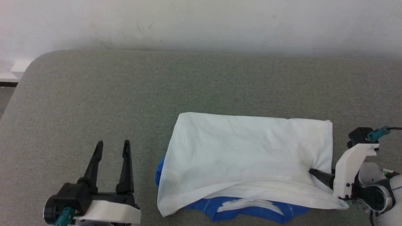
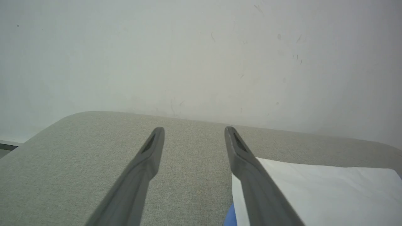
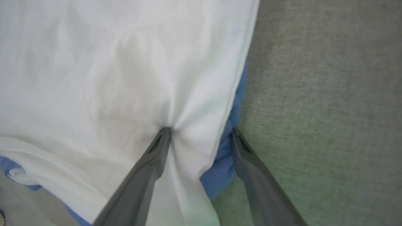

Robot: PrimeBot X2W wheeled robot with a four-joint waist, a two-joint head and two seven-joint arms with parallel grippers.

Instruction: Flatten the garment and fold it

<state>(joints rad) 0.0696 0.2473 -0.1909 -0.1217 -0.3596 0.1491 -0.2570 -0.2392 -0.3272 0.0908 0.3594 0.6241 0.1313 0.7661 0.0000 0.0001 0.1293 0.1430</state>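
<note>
Both grippers sat nearest, jaws wide: the left gripper over the bare grey fabric surface, the right gripper straddling the right edge of the shirt, one finger puckering its white cloth. The shirt lay part-folded, blue peeking out at its near edge. It probably needed pinching there, then another fold.

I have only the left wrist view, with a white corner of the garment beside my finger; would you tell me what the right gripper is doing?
Observer: The right gripper is open at the garment's right edge, one finger pressing in and puckering the cloth.
Operator: Is the fold tidy?
Observer: Not quite; blue fabric sticks out from under the white along the near edge.
Operator: Is my left gripper touching it?
Observer: No, the left gripper hangs open over bare table, apart from the garment.
</note>
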